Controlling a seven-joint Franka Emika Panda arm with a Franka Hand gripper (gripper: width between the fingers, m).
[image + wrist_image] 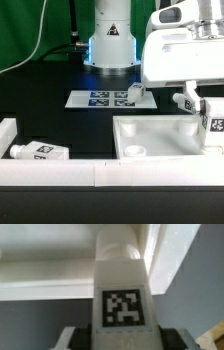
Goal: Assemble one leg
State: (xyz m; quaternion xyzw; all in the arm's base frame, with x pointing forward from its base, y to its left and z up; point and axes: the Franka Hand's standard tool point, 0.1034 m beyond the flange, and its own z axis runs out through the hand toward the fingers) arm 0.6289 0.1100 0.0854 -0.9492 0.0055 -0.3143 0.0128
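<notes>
My gripper point(207, 108) is shut on a leg point(214, 125), a chunky white peg with a black-and-white tag. It holds the leg over the right end of the white tray-like tabletop point(150, 140). In the wrist view the leg point(122, 286) fills the middle between my two fingers point(72, 338), with my gripper point(122, 336) closed round it. Its far end reaches the tabletop's raised rim point(50, 277). A second leg point(40, 151) lies on its side at the exterior view's lower left.
The marker board point(95, 98) lies flat in the middle, with a small white tagged piece point(136, 92) at its right end. A white rail point(60, 172) runs along the front edge. The arm's base point(110, 40) stands at the back.
</notes>
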